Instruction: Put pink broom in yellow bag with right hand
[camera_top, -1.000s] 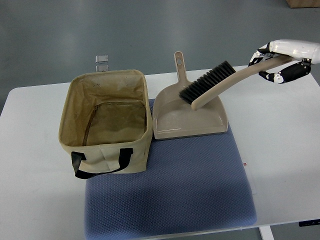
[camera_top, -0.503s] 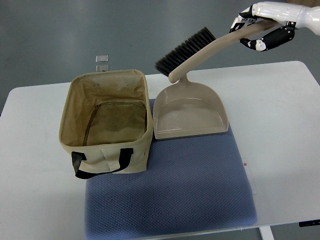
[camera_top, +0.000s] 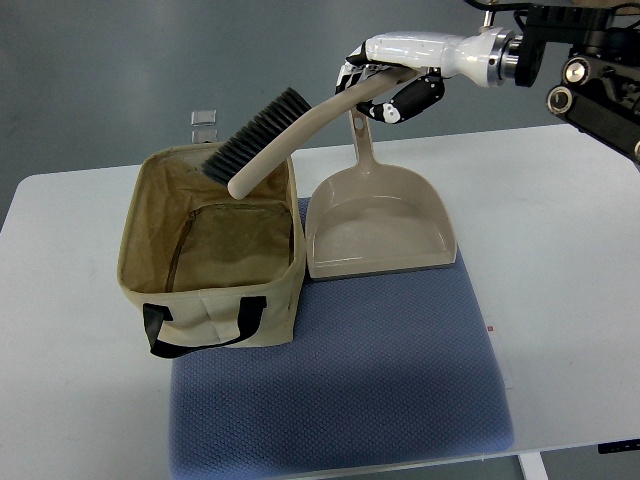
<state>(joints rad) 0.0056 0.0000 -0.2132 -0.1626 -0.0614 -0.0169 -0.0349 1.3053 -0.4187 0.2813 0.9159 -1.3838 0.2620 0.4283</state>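
Note:
The broom (camera_top: 290, 130) is a beige hand brush with black bristles. My right hand (camera_top: 385, 90) is shut on its handle end and holds it in the air, tilted down to the left. The brush head hangs over the back right rim of the open yellow-tan fabric bag (camera_top: 160, 290), which stands on the left of the blue mat (camera_top: 400, 370). The bag has black handles and nothing shows inside it. The left arm is out of view.
A beige dustpan (camera_top: 380, 225) lies on the mat right of the bag, handle pointing away. The white table (camera_top: 570, 290) runs under everything. A small metal piece (camera_top: 204, 120) sits on the floor beyond the table.
My right hand has carried the broom up off the dustpan and leftward; its head now hangs over the bag's rim. More of the arm has come into view.

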